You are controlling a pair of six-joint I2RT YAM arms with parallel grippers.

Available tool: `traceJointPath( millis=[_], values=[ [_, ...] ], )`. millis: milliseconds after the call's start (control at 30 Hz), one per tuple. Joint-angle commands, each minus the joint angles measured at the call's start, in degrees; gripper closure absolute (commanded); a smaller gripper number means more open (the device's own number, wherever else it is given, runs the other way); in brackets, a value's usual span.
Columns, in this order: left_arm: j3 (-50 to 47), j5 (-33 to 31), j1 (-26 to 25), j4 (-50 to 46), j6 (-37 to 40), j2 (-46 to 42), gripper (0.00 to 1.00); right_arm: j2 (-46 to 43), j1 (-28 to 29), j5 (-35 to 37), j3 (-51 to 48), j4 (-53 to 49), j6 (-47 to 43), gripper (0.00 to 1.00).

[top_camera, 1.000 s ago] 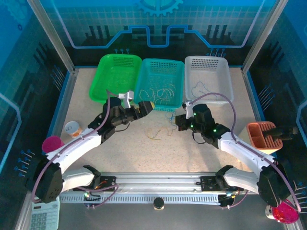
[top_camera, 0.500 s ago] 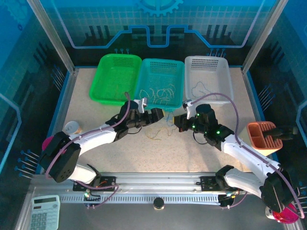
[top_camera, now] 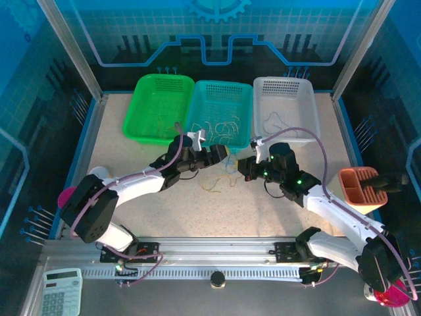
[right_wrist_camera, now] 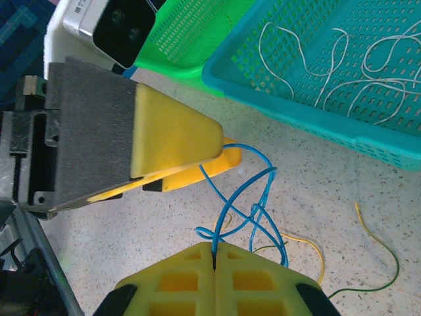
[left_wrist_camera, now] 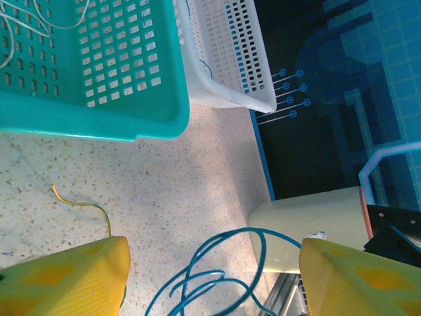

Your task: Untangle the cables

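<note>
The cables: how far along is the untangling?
Partly done, it seems. Whitish cables already lie in the teal basket. In hand: the right pincer is shut on a looped blue cable, with the left pincer open around it. Left: that blue tangle and the yellow cables loose on the table.

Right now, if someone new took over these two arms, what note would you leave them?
Right pincer: shut on the thin dark blue wire, looped over the speckled table.
Left pincer: open, one finger either side of those loops.
Done: several whitish wires lie in the teal plastic basket.
Left: blue wire and thin yellow wire beside it, both outside the baskets, need separating and sorting.
</note>
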Motion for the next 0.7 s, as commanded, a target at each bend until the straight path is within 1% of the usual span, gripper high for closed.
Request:
traceJointPath(
  millis=[0,333,433,500,633,667],
  values=[
    [1.84,0.67,-0.47,2.52,0.31,0.96,0.33,-1.3,0.31,-1.0,0.66,1.33,0.46,1.0],
    [2.7,0.92,-0.54,3.94,0.33,3.34,0.47,-2.33,1.25,-1.12,0.5,1.41,0.84,1.0],
    [3.34,1.21,-0.54,4.11,0.34,4.09,0.54,-2.7,1.38,-1.15,0.1,1.59,1.06,1.0],
    [3.73,1.32,-0.52,4.32,0.45,4.38,0.62,-2.79,1.47,-1.05,-0.17,1.64,1.07,1.0],
    [4.78,1.47,-0.42,3.07,1.46,3.2,0.88,-2.71,1.51,0.65,-2.11,2.19,0.42,1.0],
    [5.13,1.4,-0.38,2.23,1.89,2.52,0.93,-2.62,1.43,1.36,-2.8,2.44,0.25,1.0]
  ],
)
